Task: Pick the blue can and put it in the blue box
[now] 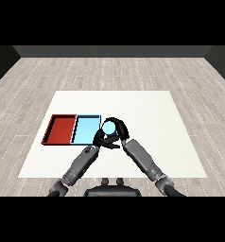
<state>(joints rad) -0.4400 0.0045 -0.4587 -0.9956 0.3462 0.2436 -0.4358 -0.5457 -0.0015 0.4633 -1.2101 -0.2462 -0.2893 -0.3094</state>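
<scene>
On the table [147,108], the blue tray [85,128] lies just left of my right hand [120,128], whose fingers curl round the can [108,126], held beside the tray's right edge. My left hand [101,140] sits curled just below, holding nothing.

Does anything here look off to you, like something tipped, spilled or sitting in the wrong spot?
Nothing stands out. The red tray and the light blue tray lie side by side, square to each other. The blue can is held beside the blue tray's right edge, with the right hand curled round it and the left hand close against it.
</scene>
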